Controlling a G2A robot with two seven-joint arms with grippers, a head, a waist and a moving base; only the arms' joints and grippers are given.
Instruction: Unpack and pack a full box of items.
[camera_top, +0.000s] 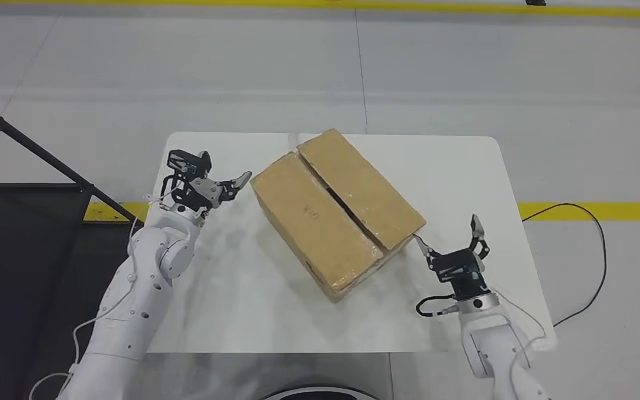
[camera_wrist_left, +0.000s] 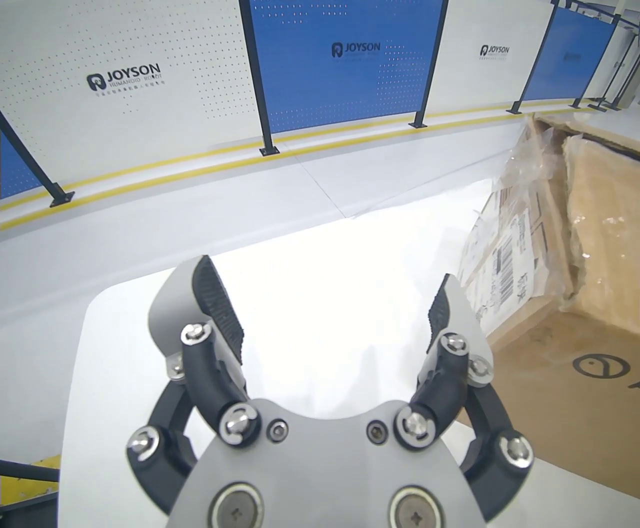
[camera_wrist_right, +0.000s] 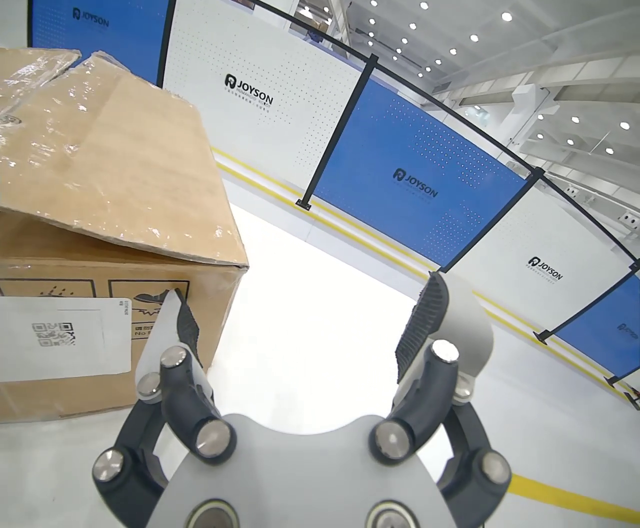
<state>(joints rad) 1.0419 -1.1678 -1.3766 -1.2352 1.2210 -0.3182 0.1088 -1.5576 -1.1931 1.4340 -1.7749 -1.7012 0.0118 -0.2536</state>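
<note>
A brown cardboard box (camera_top: 335, 208) lies at an angle in the middle of the white table (camera_top: 460, 170), its two top flaps folded down with a dark seam between them. My left gripper (camera_top: 222, 182) hovers open just off the box's left corner, nothing between its fingers. In the left wrist view that gripper (camera_wrist_left: 325, 295) stands over bare table beside the box (camera_wrist_left: 575, 260), which carries labels and loose clear tape. My right gripper (camera_top: 448, 237) is open near the box's right front corner. The right wrist view shows the gripper (camera_wrist_right: 305, 310) empty next to the box's labelled side (camera_wrist_right: 100, 200).
The table's front edge runs close behind my right gripper. A black stand (camera_top: 45, 160) and dark mat lie off the table's left side. Blue and white fence panels (camera_wrist_left: 345, 55) ring the floor beyond.
</note>
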